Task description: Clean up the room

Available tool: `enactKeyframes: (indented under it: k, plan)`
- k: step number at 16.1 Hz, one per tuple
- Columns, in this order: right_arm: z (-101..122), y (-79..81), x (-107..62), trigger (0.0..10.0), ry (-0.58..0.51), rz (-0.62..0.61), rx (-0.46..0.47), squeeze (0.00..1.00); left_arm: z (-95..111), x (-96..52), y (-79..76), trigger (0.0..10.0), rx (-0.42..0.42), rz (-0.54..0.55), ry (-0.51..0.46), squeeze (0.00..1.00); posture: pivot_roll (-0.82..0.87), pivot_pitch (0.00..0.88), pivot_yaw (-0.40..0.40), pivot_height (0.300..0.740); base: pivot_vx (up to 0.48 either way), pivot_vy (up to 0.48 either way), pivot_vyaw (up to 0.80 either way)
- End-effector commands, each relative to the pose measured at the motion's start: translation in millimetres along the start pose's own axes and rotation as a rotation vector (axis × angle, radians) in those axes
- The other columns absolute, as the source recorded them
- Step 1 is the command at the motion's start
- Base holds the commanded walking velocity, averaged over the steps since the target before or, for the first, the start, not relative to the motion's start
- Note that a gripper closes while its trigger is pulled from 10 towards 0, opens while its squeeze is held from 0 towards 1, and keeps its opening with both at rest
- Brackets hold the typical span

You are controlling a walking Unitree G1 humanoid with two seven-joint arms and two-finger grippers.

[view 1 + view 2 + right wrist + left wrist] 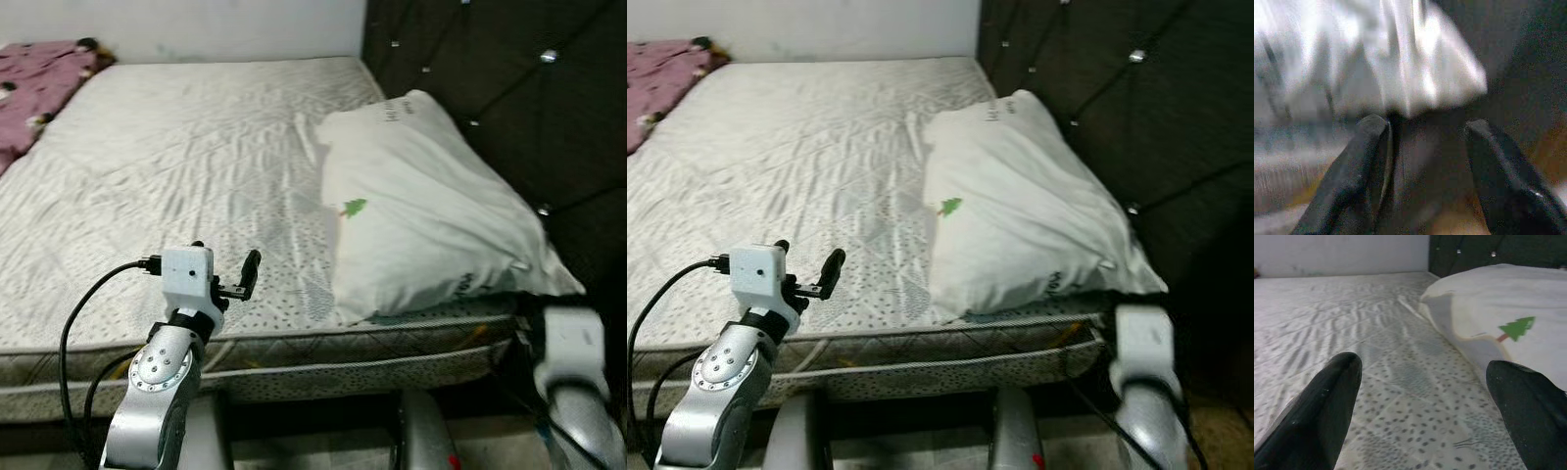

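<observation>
A white pillow [421,211] with a small green tree print lies along the head end of the mattress [176,186], close against the dark tufted headboard [509,88], its near corner hanging slightly over the mattress's front edge. It looks soft, light and bulky, so it should sag and fold around whatever pinches it; the cover seems a smooth fabric that could slide between hard fingers. A sensible hold would be a bunched fold of cover at the near overhanging corner or along the side edge facing the bare mattress, rather than the broad top, which offers nothing to bite. The left gripper [227,274] hovers just above the front edge of the mattress, fingers spread wide and empty, with the pillow's side edge just beyond its right finger [1528,416] in the left wrist view. The right gripper [1422,161] sits low by the front corner of the bed next to the headboard, beneath the pillow's overhanging corner, its fingers apart and holding nothing in a blurred view. A crumpled pink cloth [39,83] lies at the far left corner of the mattress.
</observation>
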State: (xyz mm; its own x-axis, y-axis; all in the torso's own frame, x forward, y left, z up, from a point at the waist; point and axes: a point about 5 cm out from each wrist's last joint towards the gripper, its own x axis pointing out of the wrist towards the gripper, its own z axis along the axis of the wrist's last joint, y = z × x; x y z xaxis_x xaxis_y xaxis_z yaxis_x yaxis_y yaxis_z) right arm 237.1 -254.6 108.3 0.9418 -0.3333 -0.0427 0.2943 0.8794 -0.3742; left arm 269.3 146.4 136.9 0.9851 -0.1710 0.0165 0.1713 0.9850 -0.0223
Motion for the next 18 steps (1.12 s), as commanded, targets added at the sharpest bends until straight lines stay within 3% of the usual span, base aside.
enactKeyframes:
  k: [1,4,7,8,11,13,15,16,17,18]
  plan:
    - [42.5,3.8,14.4,10.0,-0.191,0.019,-0.023,1.0,1.1,0.9,2.1,10.0,0.004,0.0,0.003,0.0,-0.05,0.012,0.019,0.521,0.0,0.0,0.0]
    - [89.0,13.7,32.7,10.0,-0.358,0.034,-0.016,1.0,2.3,-1.9,3.3,10.0,0.004,0.003,-0.004,0.0,-0.04,0.013,0.015,0.521,0.0,0.0,0.0]
    - [104.8,46.9,48.3,10.0,-0.369,0.131,0.082,1.0,1.0,-4.0,4.5,10.0,0.005,0.019,0.001,0.0,-0.02,0.016,0.006,0.521,0.0,0.0,0.0]
    - [101.0,74.1,57.0,10.0,-0.29,0.202,0.157,1.0,1.5,-4.5,0.6,10.0,0.003,0.01,0.001,0.0,0.01,0.017,0.004,0.521,0.0,0.0,0.0]
    - [97.4,111.2,73.5,10.0,-0.185,0.273,0.219,1.0,3.7,-6.0,0.8,10.0,0.013,0.007,-0.003,0.0,0.02,0.023,0.003,0.521,0.0,0.0,0.0]
    - [89.2,118.8,83.2,10.0,-0.093,0.275,0.245,1.0,3.8,-7.2,1.8,10.0,0.019,0.011,-0.001,0.0,0.04,0.026,-0.001,0.521,0.0,0.0,0.0]
    - [54.1,108.4,100.2,10.0,0.174,0.181,0.351,1.0,3.7,-10.2,1.9,10.0,0.028,0.018,0.006,0.0,0.06,0.029,-0.008,0.521,0.0,0.0,0.0]
    - [41.8,103.1,102.0,10.0,0.247,0.154,0.378,1.0,2.7,-11.8,2.8,10.0,0.03,0.022,0.013,0.0,0.06,0.032,-0.011,0.521,0.0,0.0,0.0]
    - [32.6,98.8,102.2,10.0,0.294,0.136,0.393,0.78,1.3,-12.9,3.2,10.0,0.032,0.025,0.019,0.0,0.06,0.033,-0.013,0.521,0.0,0.0,0.0]
    - [7.0,89.6,97.7,10.0,0.42,0.101,0.432,0.45,-1.7,-14.6,3.5,10.0,0.038,0.028,0.034,0.0,0.06,0.037,-0.015,0.521,0.0,0.0,0.0]
